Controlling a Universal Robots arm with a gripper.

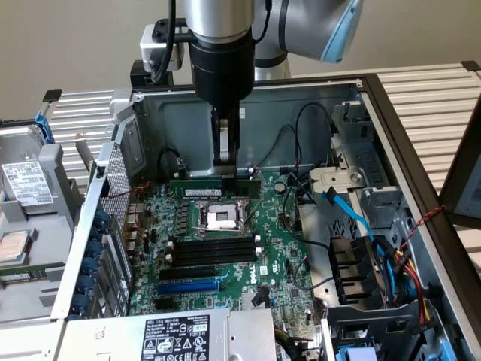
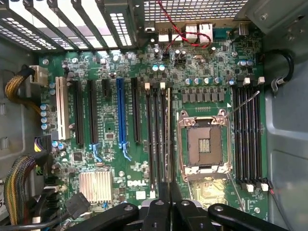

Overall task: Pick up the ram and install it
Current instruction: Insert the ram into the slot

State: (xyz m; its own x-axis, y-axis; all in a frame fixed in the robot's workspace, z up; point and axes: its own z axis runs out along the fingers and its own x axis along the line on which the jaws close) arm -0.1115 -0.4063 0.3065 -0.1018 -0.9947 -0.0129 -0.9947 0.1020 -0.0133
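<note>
The arm is reaching down into the open computer case (image 1: pixel 301 98), which is resting on the slatted tabletop (image 1: pixel 432 98). The claw (image 1: pixel 225 168) is pinching narrow on the ram (image 1: pixel 199 186), gripping the green stick by its upper edge near the middle, so the stick is hanging level below the fingertips. In the exterior view the ram is showing just beyond the processor socket (image 1: pixel 223 218), over the green motherboard (image 1: pixel 289 248), while the row of black slots (image 1: pixel 214 252) and the blue slot (image 1: pixel 188 286) are lying on the socket's nearer side. In the wrist view the stick's thin edge is running along the black slots beside the socket. Whether the ram is touching a slot, I cannot tell. A blue cable (image 1: pixel 347 213) is trailing at the exterior view's right of the board
</note>
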